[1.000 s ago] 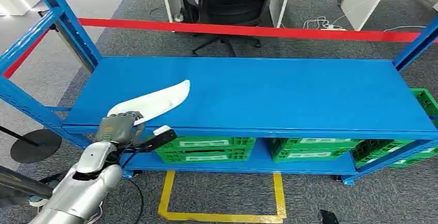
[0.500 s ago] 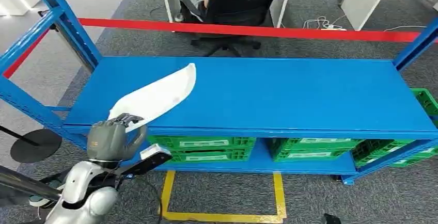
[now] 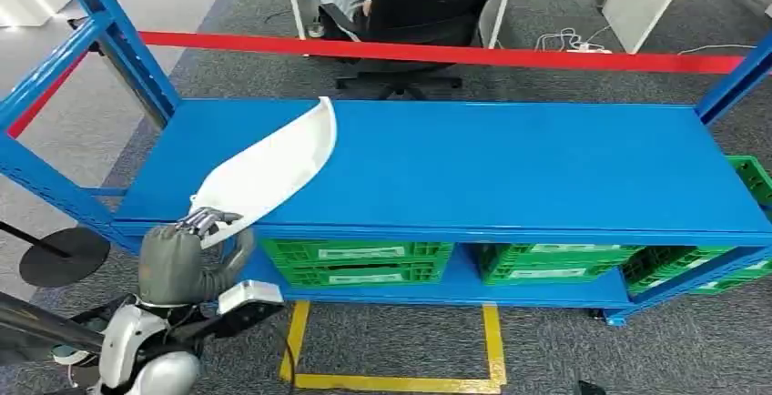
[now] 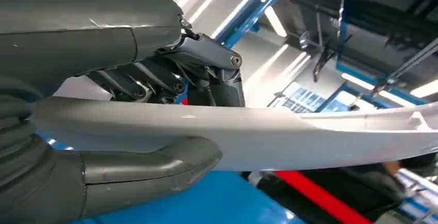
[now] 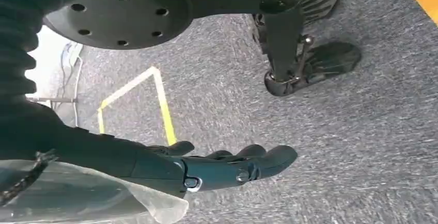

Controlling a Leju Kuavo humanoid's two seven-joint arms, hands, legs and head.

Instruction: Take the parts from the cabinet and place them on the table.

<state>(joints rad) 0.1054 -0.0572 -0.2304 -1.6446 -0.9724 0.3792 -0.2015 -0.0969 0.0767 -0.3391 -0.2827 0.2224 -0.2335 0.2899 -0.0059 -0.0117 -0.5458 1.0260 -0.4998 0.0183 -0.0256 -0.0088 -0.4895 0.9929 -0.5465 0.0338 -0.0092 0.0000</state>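
Note:
A long curved white part (image 3: 269,170) slants up over the left end of the blue shelf top (image 3: 510,163). My left hand (image 3: 178,257) grips its near end, just in front of the shelf's front edge. In the left wrist view the white part (image 4: 268,133) runs between the thick grey thumb (image 4: 155,167) and the darker fingers (image 4: 170,74) closed over it. My right hand (image 5: 227,167) hangs low over the grey carpet, fingers stretched out and holding nothing.
Green crates (image 3: 364,261) stand on the lower shelf. Blue uprights (image 3: 109,31) frame the rack's left end, and a red tape barrier (image 3: 437,52) runs behind it. A person sits in a black office chair (image 3: 428,4) beyond. Yellow floor marking (image 3: 391,379) lies below.
My left hand has dropped and pulled back toward me, and the white part's far tip has tilted higher and swung slightly left over the shelf.

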